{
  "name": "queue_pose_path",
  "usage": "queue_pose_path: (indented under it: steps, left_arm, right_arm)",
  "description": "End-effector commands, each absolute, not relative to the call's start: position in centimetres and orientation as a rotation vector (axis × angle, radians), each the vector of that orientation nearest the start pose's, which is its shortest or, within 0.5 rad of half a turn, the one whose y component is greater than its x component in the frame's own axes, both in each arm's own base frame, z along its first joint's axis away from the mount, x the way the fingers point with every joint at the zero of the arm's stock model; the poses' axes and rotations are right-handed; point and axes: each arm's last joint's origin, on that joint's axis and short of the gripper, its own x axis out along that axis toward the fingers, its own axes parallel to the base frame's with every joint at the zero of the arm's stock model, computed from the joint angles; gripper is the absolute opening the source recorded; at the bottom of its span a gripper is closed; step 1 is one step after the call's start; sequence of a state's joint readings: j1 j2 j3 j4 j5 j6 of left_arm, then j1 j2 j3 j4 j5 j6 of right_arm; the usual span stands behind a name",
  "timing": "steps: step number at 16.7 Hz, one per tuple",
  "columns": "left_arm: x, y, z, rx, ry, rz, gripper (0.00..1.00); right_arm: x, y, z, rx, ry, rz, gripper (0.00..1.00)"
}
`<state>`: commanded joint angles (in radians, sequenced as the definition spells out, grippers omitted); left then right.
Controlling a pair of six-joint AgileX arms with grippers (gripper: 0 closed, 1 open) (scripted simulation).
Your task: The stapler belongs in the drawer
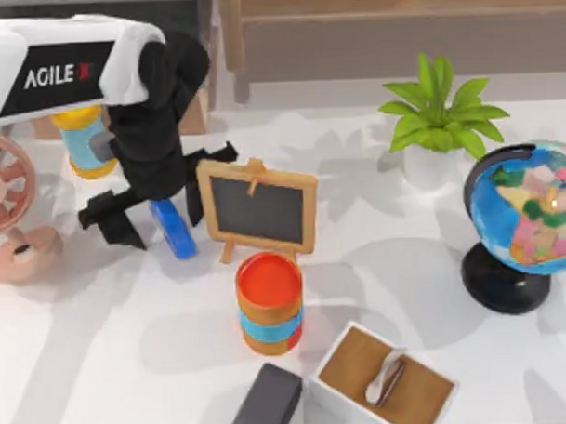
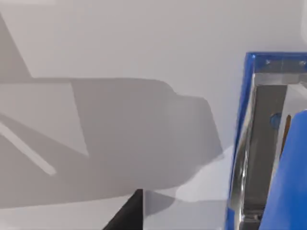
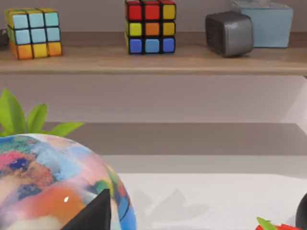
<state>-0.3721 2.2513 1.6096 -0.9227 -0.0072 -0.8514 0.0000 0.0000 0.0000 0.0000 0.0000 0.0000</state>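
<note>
The blue stapler (image 1: 177, 236) lies on the white table at the left, just left of the little chalkboard (image 1: 258, 211). My left gripper (image 1: 162, 219) hangs right over it, open, its black fingers spread to either side of the stapler's far end. Up close in the left wrist view, the stapler (image 2: 244, 143) shows its blue shell and metal channel, with one black fingertip (image 2: 132, 214) beside it over the bare table. The drawer unit is partly in view at the back left, behind my left arm. In the right wrist view, a black fingertip (image 3: 96, 213) of my right gripper sits in front of the globe (image 3: 53, 187).
An orange and blue can (image 1: 269, 301), a dark grey block (image 1: 266, 403) and a white box (image 1: 387, 380) stand at the front. The globe (image 1: 525, 213) and a potted plant (image 1: 438, 114) are at the right. A pink fan (image 1: 8, 203) and a yellow-blue cylinder (image 1: 81, 140) are at the left.
</note>
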Motion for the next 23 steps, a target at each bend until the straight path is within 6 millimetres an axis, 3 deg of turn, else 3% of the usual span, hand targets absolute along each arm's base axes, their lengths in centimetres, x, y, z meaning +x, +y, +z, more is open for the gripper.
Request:
queue_pose_path:
  steps: [3, 4, 11, 15, 19, 23]
  left_arm:
    - [39.7, -15.0, 10.7, -0.379, 1.525, 0.387, 0.02]
    - [39.7, -15.0, 10.7, -0.379, 1.525, 0.387, 0.0]
    - [39.7, -15.0, 10.7, -0.379, 1.525, 0.387, 0.0]
    - [40.2, -15.4, 11.9, -0.416, 1.482, 0.385, 0.0]
    - [41.6, -16.4, 15.1, -0.543, 1.348, 0.375, 0.0]
    - [41.5, -16.8, 18.1, -0.572, 1.281, 0.344, 0.0]
  right_arm:
    - [10.6, -0.1, 16.0, 0.0, 0.0, 0.0, 1.0]
    - [10.6, -0.1, 16.0, 0.0, 0.0, 0.0, 1.0]
    - [10.6, -0.1, 16.0, 0.0, 0.0, 0.0, 1.0]
    - [10.6, -0.1, 16.0, 0.0, 0.0, 0.0, 1.0]
    - [10.6, -0.1, 16.0, 0.0, 0.0, 0.0, 1.0]
    - [10.6, -0.1, 16.0, 0.0, 0.0, 0.0, 1.0]
